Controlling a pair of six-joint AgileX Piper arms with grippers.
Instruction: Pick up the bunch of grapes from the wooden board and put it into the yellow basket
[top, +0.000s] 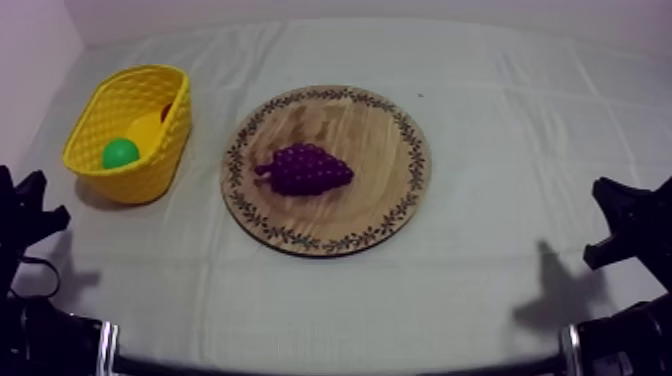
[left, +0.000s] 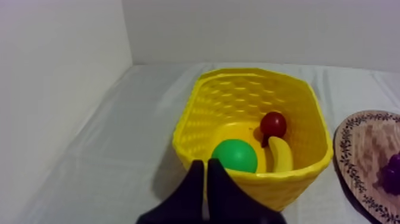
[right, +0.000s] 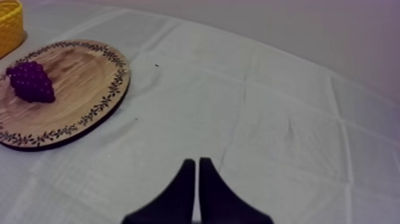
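A purple bunch of grapes (top: 305, 168) lies on its side in the middle of the round wooden board (top: 372, 130). Left of the board stands the yellow basket (top: 150, 165). My left gripper (left: 205, 170) is shut on nothing, its fingers a narrow wedge just in front of the basket (left: 256, 74). It hovers at the table's left edge (top: 32, 205). Over bare cloth, my right gripper (right: 196, 167) is likewise shut and holds nothing, well right of the board (right: 77, 89) and grapes (right: 30, 80). It hovers at the right edge (top: 622, 215).
Inside the basket lie a green round fruit (left: 236, 155), a small red fruit (left: 273, 124) and a banana (left: 281, 154). A wall runs close along the table's left and far sides. Bare cloth stretches right of the board and along the front.
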